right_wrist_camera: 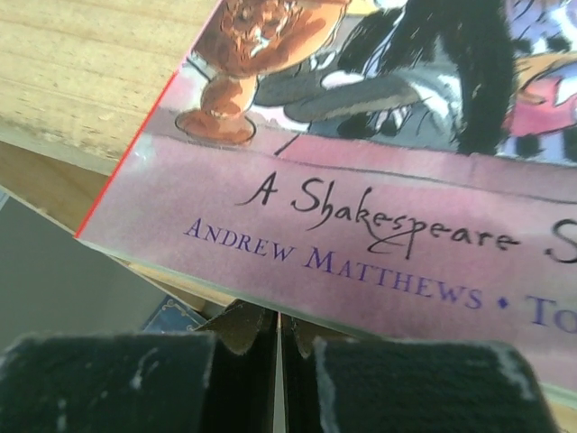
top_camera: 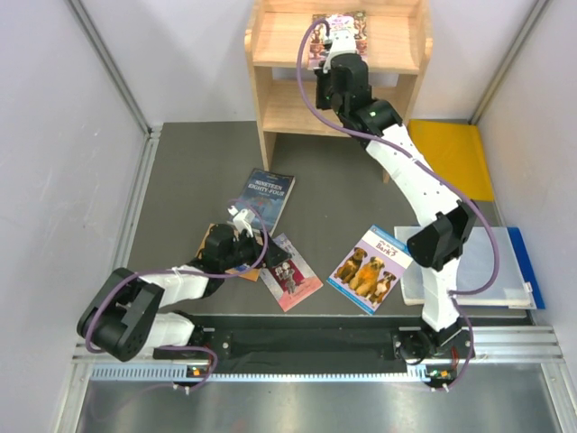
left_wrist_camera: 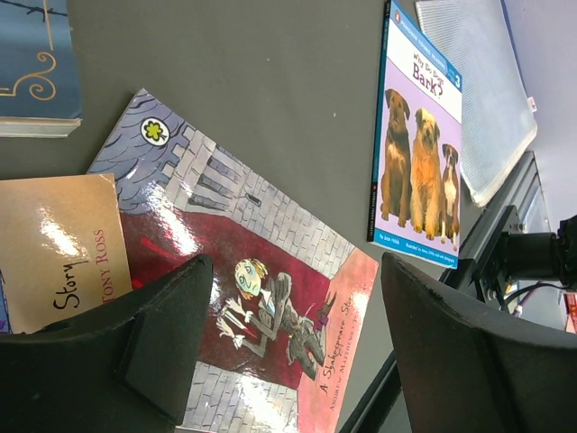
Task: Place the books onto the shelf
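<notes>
The shelf (top_camera: 275, 47) was pale wood, the worktop (top_camera: 180, 180) dark grey. The pink book (right_wrist_camera: 361, 225) bore purple lettering; the dark blue book (top_camera: 269, 197), white lettering; the red book (left_wrist_camera: 270, 262), grey brickwork; the dog book (left_wrist_camera: 419, 135), lilac with brown dogs.

This looks like a robot test lab. Plain white wall panels (top_camera: 54, 108) on thin grey metal posts (top_camera: 110, 63) stand at 9, 12 and 3 o'clock. Two white-and-black robot arms (top_camera: 410, 176) are bolted to a silver metal rail (top_camera: 315, 372) at 6 o'clock.

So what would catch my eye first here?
The right gripper, reaching far back, pushes at a pink book at the upper tier of the wooden shelf. Nearer, the left gripper hangs open over a red-covered book on the table, with the three-dog book lying flat nearby.
</notes>
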